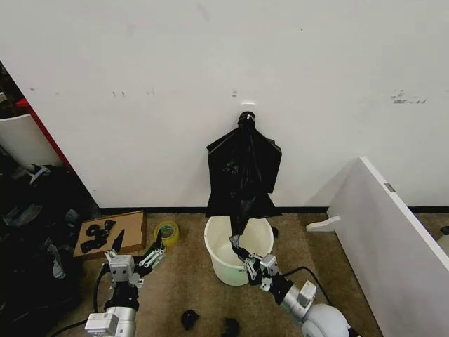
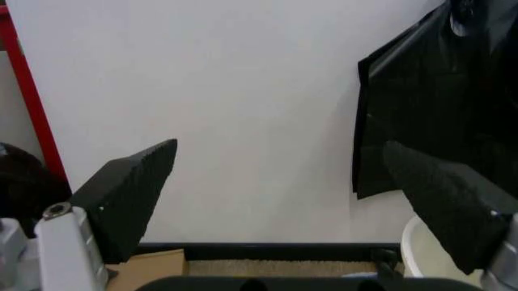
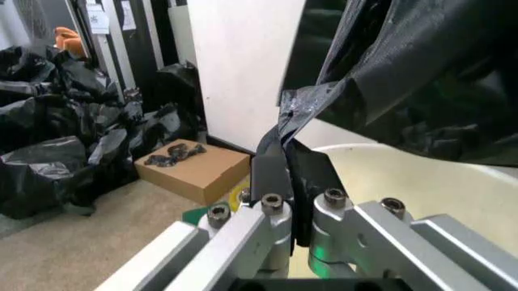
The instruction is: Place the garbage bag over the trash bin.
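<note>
One garbage bag (image 1: pixel 243 172) hanging lengthwise down white wall (image 1: pixel 140 70) into trash bin (image 1: pixel 222 261) on carpet (image 1: pixel 182 288), right gripper (image 1: pixel 240 254) pinching its tip, left gripper (image 1: pixel 137 246) spread.

Bright, even indoor light, no hard shadows

The white wall (image 1: pixel 316 84) is evenly lit; the garbage bag (image 1: pixel 243 172) shows glossy highlights, and in the left wrist view the near fingers (image 2: pixel 130 194) are softly out of focus
</note>
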